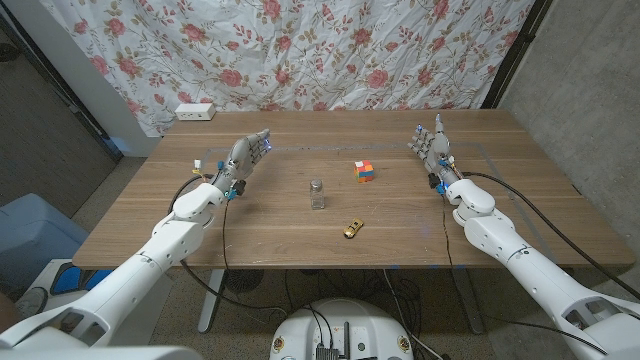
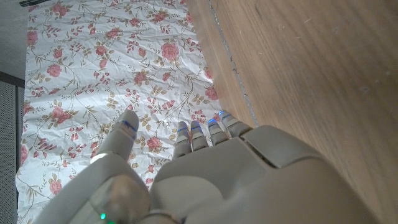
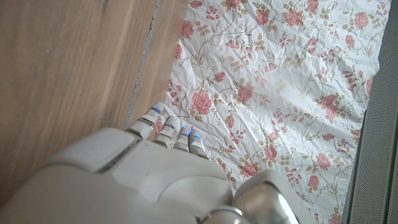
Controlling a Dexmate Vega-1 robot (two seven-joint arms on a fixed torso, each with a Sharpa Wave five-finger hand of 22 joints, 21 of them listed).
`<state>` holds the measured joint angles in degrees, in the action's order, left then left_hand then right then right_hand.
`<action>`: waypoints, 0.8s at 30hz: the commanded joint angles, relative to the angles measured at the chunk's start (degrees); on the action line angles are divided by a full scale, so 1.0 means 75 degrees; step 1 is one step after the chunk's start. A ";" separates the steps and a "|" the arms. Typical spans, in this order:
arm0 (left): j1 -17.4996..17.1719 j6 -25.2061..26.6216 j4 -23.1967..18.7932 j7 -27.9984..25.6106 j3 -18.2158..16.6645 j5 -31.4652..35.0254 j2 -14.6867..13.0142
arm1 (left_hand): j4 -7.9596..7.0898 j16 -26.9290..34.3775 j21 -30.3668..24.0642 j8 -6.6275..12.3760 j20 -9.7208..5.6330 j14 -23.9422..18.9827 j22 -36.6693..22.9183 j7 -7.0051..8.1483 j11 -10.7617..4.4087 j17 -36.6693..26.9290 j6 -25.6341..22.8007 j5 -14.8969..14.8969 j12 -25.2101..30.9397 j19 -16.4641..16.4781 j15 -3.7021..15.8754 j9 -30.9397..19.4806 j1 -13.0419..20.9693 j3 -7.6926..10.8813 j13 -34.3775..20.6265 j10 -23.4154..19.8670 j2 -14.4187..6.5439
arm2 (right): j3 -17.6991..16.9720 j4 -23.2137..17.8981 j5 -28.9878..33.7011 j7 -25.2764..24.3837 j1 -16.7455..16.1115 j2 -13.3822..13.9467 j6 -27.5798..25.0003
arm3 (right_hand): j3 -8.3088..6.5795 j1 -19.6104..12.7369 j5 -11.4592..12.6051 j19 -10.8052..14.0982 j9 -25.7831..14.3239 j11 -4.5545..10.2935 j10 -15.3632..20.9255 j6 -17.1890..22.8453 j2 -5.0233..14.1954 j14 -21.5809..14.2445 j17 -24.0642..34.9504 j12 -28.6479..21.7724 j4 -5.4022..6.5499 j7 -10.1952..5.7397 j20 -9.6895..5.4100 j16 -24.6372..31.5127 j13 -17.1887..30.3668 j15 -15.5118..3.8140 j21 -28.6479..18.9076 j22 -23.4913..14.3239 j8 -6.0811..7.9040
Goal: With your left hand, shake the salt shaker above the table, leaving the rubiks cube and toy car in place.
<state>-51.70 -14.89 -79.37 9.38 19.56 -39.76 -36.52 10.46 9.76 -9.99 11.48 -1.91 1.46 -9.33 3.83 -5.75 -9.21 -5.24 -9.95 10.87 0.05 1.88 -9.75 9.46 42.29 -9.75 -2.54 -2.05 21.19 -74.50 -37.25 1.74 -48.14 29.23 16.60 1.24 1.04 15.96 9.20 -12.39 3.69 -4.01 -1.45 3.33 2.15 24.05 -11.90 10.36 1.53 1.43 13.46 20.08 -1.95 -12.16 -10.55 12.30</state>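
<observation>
1. The head view takes in the salt shaker (image 1: pixel 318 193) upright mid-surface (image 1: pixel 300 245), the rubiks cube (image 1: pixel 364 172) beyond it and the toy car (image 1: pixel 352 228) nearer.
2. Wrist views show fingers (image 2: pixel 200 135) against a floral cloth (image 2: pixel 93 68).
3. Left robot hand (image 1: pixel 245 158) and right robot hand (image 1: pixel 432 143): fingers extended, empty, well apart from the shaker.

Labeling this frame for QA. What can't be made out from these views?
- Salt shaker: head view, too small to tell the fill level or cap holes.
- Toy car: head view, too small for model details or which end is the front.
- Rubiks cube: head view, far and bottom faces hidden by the cube itself.
- Left hand and right hand: wrist views show only their backs; palms hidden.
- White box at the table's far edge: too small to identify.
</observation>
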 commanded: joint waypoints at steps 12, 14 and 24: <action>-0.0276 -0.0010 -0.0303 0.0870 0.0006 0.0023 -0.0737 | 0.0078 0.0023 0.0007 0.0085 -0.0196 0.0159 -0.0017 0.0128 -0.0176 -0.0044 -0.0129 -0.0021 -0.0026 -0.0196 0.0359 -0.0036 0.0326 0.0033 -0.0044 0.0040 0.0098 | 0.0000 0.0002 -0.0001 0.0000 0.0002 0.0000 0.0001 | 0.0010 0.0003 0.0056 0.0050 -0.0025 0.0009 -0.0038 0.0000 0.0780 0.0046 0.0037 -0.0055 0.0042 0.0061 -0.0013 0.0030 0.0025 -0.0260 -0.0048 -0.0037 0.0027; -0.0308 -0.0019 -0.0362 0.0919 0.0006 0.0035 -0.0796 | 0.0080 0.0024 0.0005 0.0080 -0.0187 0.0162 -0.0016 0.0120 -0.0179 -0.0045 -0.0117 -0.0027 -0.0029 -0.0205 0.0349 -0.0036 0.0353 0.0038 -0.0045 0.0051 0.0111 | 0.0000 0.0002 0.0000 0.0000 0.0002 0.0000 0.0001 | 0.0010 0.0003 0.0056 0.0050 -0.0025 0.0010 -0.0041 -0.0005 0.0780 0.0044 0.0037 -0.0054 0.0042 0.0066 -0.0014 0.0031 0.0025 -0.0256 -0.0048 -0.0037 0.0025; -0.0344 0.0042 -0.0529 0.1577 0.0056 -0.0109 -0.1094 | 0.0086 0.0032 0.0000 0.0049 -0.0188 0.0180 -0.0010 0.0161 -0.0196 -0.0049 -0.0023 -0.0068 -0.0037 -0.0286 0.0371 -0.0041 0.0579 0.0091 -0.0050 0.0106 0.0204 | 0.0000 0.0001 0.0000 -0.0001 0.0001 0.0000 0.0000 | 0.0011 0.0003 0.0056 0.0049 -0.0025 0.0005 -0.0039 0.0005 0.0778 0.0039 0.0037 -0.0055 0.0041 0.0060 -0.0009 0.0033 0.0026 -0.0268 -0.0047 -0.0037 0.0029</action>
<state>-53.84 -15.14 -81.91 15.81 19.57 -39.77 -42.27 10.94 9.76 -9.99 11.92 -1.85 2.26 -9.34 4.93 -6.97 -9.49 -5.72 -10.19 10.87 -1.53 2.26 -9.74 13.00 42.78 -10.02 -1.92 -0.61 21.18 -74.51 -37.26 1.73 -48.14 29.24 16.60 1.23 1.04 15.96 9.20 -12.38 3.69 -4.00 -1.46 3.33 2.14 24.05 -11.90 10.36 1.53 1.43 13.46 20.07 -1.95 -12.16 -10.54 12.30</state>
